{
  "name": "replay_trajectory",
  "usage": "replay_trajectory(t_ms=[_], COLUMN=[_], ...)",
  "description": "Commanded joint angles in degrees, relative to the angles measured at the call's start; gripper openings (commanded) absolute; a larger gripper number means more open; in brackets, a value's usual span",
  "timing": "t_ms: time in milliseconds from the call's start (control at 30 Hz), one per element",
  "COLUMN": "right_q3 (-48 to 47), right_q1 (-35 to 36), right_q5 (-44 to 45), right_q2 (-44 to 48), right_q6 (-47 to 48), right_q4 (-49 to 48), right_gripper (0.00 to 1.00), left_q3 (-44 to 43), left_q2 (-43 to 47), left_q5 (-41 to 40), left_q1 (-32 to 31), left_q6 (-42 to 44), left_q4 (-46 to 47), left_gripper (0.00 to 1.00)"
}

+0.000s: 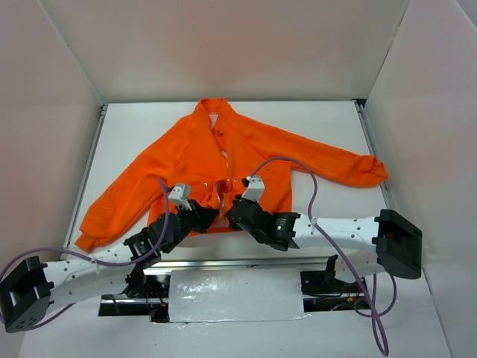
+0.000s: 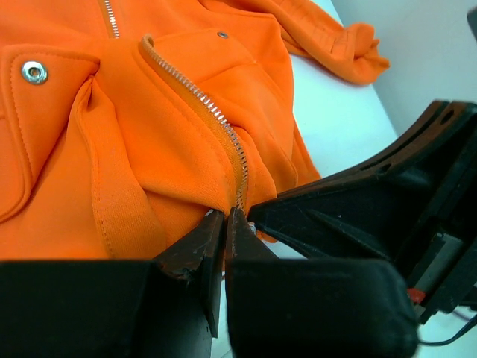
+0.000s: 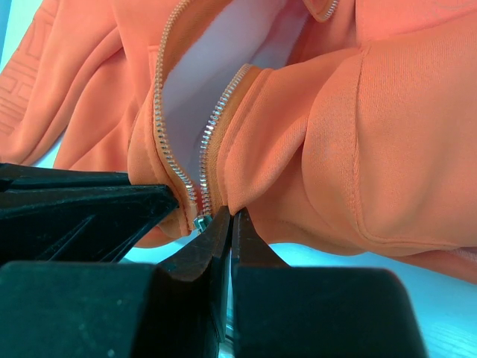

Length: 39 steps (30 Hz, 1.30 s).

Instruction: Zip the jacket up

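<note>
The orange jacket (image 1: 194, 156) lies flat on the white table, collar far and hem near, its front partly open. My left gripper (image 1: 211, 215) and right gripper (image 1: 231, 211) meet at the middle of the hem. In the left wrist view the left gripper (image 2: 226, 216) is shut on the jacket (image 2: 149, 134) at the lower end of the pale zipper (image 2: 201, 101). In the right wrist view the right gripper (image 3: 232, 215) pinches the hem edge of the jacket (image 3: 373, 149) beside the zipper (image 3: 212, 127). The two rows of teeth converge at a small metal slider (image 3: 200, 221).
White walls close in the table on three sides. The jacket's right sleeve (image 1: 350, 168) reaches to the right wall. A metal rail (image 1: 223, 262) and a pale plate (image 1: 235, 294) lie at the near edge between the arm bases. Purple cables (image 1: 313, 194) loop over the right arm.
</note>
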<state>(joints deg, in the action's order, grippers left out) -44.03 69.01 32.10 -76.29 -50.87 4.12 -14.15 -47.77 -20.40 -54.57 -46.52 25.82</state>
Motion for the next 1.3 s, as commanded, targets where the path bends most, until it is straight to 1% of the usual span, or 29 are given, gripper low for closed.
replay_trajectory(t_ms=[0, 200, 300, 367, 600, 800, 867, 967, 1067, 1100, 1167, 1267], right_q3=[-1.1, -1.8, -2.9, -4.0, -3.0, -0.9, -0.9, -3.3, -6.7, -7.5, -8.2, -6.8], right_q1=[0.3, 0.3, 0.3, 0.4, 0.1, -2.3, -3.7, -4.3, -4.5, -4.4, -4.6, -4.6], right_q5=[0.0, -0.9, -2.2, -3.0, -4.1, -7.5, -8.6, -9.2, -9.7, -9.9, -10.8, -12.0], right_q2=[2.1, 3.0, 1.6, 0.7, 0.7, 3.3, 3.6, 2.7, 0.4, -0.2, -1.5, -1.7], right_q6=[1.1, 2.2, 2.4, 1.8, 3.0, 5.3, 5.2, 5.7, 5.0, 4.4, 3.6, 2.0], right_q4=[-2.0, 0.0, 1.8, 3.3, 1.6, -0.1, 1.1, 4.4, 9.1, 11.4, 12.0, 10.7], right_gripper=[0.0, 0.0, 0.0, 0.0, 0.0, 0.0, 0.0, 0.0, 0.0, 0.0, 0.0, 0.0], left_q3=[-1.1, -0.3, 0.5, 1.1, 2.5, 4.1, 4.7, 5.4, 5.5, 5.5, 5.6, 5.4], left_q2=[-0.4, -0.9, -0.5, -0.5, -0.8, 0.6, 0.6, 0.1, -0.5, -0.5, -0.5, -0.7], left_q5=[4.8, 3.4, 3.6, 4.8, 9.6, 12.6, 13.0, 12.9, 12.4, 11.0, 10.0, 10.6], left_q1=[-0.1, -0.1, -0.1, -0.1, -0.2, -0.1, -0.2, -0.1, -0.1, -0.1, -0.1, -0.2], left_q6=[4.9, 6.2, 6.1, 6.3, 7.1, 8.4, 8.4, 8.3, 8.4, 8.1, 7.7, 7.8], left_q4=[2.0, 0.8, 2.2, 3.9, 7.8, 9.0, 9.5, 9.9, 10.3, 10.2, 10.2, 10.9], left_gripper=[0.0, 0.0, 0.0, 0.0, 0.0, 0.0, 0.0, 0.0, 0.0, 0.0, 0.0, 0.0])
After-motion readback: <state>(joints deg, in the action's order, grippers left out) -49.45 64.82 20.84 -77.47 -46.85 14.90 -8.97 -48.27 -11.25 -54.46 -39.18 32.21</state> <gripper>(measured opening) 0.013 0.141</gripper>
